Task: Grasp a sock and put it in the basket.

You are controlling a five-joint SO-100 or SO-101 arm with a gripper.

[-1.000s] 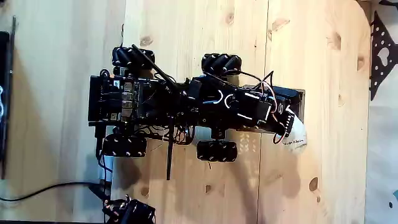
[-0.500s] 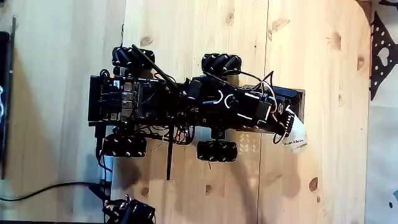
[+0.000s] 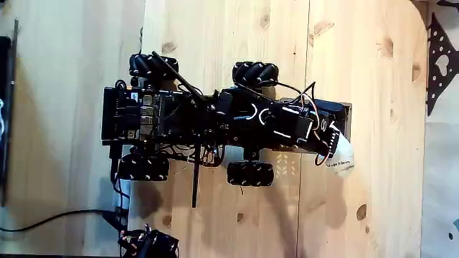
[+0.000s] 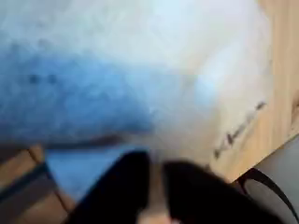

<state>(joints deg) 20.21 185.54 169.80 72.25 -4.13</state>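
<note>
The cream-white sock point(image 3: 344, 158) lies on the wooden table at the right end of the black wheeled robot point(image 3: 186, 118) in the fixed view. The arm stretches to the right over the robot, and my gripper point(image 3: 335, 143) sits on the sock's left part, covering it. In the wrist view the sock point(image 4: 159, 65) is blurred and very close. My gripper point(image 4: 154, 177) has its two dark fingers point(image 4: 126, 187) close together with a thin strip of white fabric between them. I cannot pick out the basket among the robot's dark parts.
Four roller wheels, one of them point(image 3: 254, 72), stick out from the robot's sides. A black cable point(image 3: 57, 215) trails at the lower left. A white cloth with a black dotted print lies at the right edge. A wood seam point(image 3: 308, 43) runs down the table.
</note>
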